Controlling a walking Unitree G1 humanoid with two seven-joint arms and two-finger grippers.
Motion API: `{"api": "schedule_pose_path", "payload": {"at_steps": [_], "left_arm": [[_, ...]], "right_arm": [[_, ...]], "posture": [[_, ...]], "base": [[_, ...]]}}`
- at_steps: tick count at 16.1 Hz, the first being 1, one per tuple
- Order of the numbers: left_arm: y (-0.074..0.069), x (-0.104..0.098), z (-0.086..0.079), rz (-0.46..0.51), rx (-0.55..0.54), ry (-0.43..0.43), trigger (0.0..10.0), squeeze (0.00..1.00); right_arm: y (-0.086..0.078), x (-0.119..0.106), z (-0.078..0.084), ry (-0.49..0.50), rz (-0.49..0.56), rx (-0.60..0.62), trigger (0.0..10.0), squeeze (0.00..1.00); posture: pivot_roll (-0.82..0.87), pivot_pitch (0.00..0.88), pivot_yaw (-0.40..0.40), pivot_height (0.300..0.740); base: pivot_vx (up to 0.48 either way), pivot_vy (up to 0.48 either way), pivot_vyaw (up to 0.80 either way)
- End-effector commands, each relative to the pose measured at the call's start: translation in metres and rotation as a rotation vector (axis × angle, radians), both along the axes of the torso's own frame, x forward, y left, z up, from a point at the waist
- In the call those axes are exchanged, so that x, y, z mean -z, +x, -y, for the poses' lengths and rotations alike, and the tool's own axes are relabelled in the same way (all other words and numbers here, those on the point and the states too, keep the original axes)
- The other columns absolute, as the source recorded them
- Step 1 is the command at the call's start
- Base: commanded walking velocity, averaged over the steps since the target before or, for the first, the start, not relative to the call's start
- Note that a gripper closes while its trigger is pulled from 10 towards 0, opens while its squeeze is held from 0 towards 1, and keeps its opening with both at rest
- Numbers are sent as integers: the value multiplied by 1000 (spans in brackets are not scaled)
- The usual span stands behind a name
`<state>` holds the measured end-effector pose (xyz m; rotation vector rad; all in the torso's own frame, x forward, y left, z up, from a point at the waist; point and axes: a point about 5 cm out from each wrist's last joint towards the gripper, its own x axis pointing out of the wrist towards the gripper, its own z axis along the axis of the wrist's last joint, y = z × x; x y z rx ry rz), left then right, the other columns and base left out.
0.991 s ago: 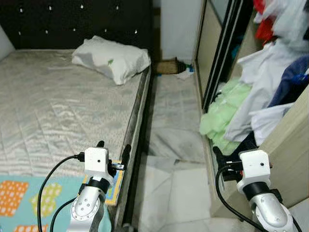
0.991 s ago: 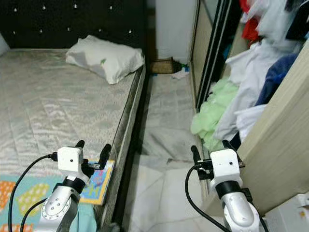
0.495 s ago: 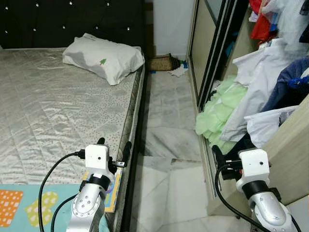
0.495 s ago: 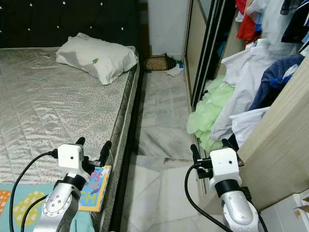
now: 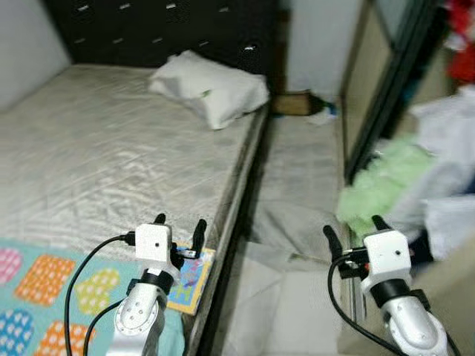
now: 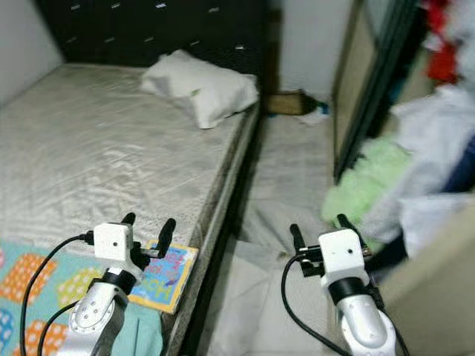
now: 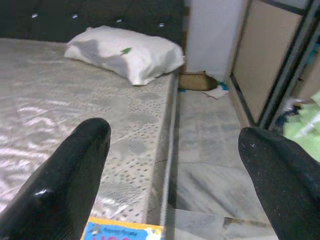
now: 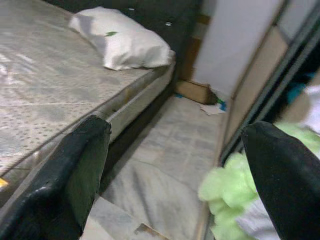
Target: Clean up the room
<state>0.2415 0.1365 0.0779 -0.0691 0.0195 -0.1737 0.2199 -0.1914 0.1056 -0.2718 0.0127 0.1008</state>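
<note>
While both grippers, left [image 5: 178, 227] & right [image 5: 352, 228], hover spread open, left wrist cam shows booklet [image 7: 122, 233] w/ unreadable print; pillow [image 5: 208, 96] beyond.

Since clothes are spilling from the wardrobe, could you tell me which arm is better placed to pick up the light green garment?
Right, probably. The right tool is open and held on the wardrobe side, with the light green garment just ahead of it. The left tool, also open, sits over the bed's edge, across the aisle.

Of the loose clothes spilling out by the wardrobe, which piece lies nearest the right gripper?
The light green garment, heaped low at the wardrobe's foot just beyond the right gripper. The white clothing hangs higher and farther right.
</note>
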Motion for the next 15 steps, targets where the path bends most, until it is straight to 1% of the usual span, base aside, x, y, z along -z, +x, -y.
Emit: {"api": "schedule_pose_path", "payload": {"at_steps": [1,12,15], "left_arm": [[-1,2,-3,-6,-10,17,10000,0],[1,1,0,1,-9,18,10000,0],[2,2,-1,1,-10,24,10000,0]], "right_arm": [[-1,-2,0,-1,8,-8,10000,0],[4,-4,-3,1,19,-30,10000,0],[6,-2,-8,7,19,-39,10000,0]], "posture": [[-32,53,38,740],[-33,48,38,740],[-23,40,42,740]], "base": [[0,0,800],[0,0,797],[0,0,769]]}}
